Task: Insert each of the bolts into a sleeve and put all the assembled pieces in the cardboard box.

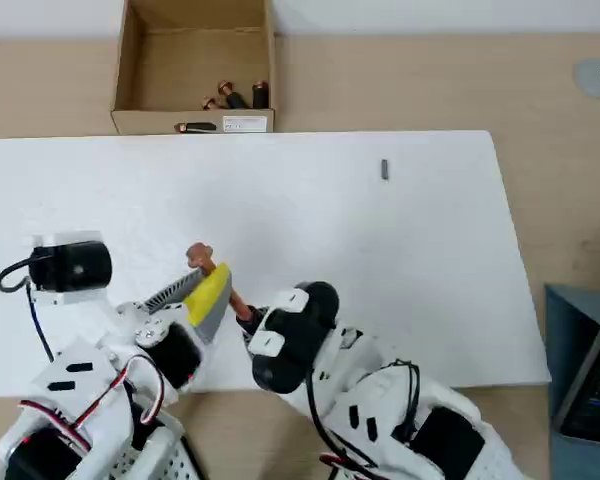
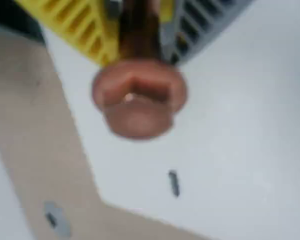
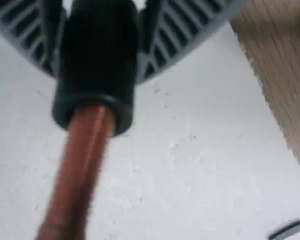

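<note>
Bolt, copper-coloured, sits low in the high view, left of centre. The left gripper clamps it across the shaft with one yellow finger and one grey ribbed finger, both closed on it. The flanged head sticks out past the fingertips toward the upper left. Left wrist view agrees: head close to the lens, shaft running back between the two fingers. The shaft slants down and right into a black sleeve, pinched between the grey fingers of the right gripper, just right of the left one. Right wrist view: copper shaft entering the sleeve's collared mouth, most of it outside; depth inside cannot be judged. Both grippers are over the near part of the white mat, which lies on a tan table. Farther up the mat, right of centre, a small dark piece lies alone, well apart from both arms. Beyond the mat's far edge, at upper left of the frame, the cardboard box stands open. Assembled pieces, dark with copper heads, lie inside near its lower right corner; one more lies along the box's front edge. Grey disc on the table, far upper right.
</note>
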You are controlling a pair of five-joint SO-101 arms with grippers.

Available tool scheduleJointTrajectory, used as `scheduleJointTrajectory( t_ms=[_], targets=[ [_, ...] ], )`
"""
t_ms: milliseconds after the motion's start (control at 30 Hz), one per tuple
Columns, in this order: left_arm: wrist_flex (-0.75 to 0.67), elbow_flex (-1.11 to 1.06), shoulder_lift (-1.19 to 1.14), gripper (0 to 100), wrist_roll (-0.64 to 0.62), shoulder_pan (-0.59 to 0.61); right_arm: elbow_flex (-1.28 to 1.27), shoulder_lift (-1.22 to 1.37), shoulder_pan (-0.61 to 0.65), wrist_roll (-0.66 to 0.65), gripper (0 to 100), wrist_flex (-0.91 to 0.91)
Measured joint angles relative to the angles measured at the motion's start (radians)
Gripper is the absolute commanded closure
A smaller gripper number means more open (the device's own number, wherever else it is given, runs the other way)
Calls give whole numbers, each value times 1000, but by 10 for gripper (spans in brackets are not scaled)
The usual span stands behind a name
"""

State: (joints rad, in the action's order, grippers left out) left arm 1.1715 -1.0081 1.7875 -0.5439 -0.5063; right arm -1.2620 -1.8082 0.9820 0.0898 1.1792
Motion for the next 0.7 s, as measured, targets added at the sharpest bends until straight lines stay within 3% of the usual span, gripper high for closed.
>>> scheduleJointTrajectory(
  t_ms=[267,467,700],
  targets=[
    [68,-2,2,998,44,-17,-3,0,0,0,989,-38],
    [74,-3,-2,998,95,-143,0,0,-3,2,989,-55],
    [72,-49,3,992,158,-158,-3,0,-5,2,989,-55]
  ],
)
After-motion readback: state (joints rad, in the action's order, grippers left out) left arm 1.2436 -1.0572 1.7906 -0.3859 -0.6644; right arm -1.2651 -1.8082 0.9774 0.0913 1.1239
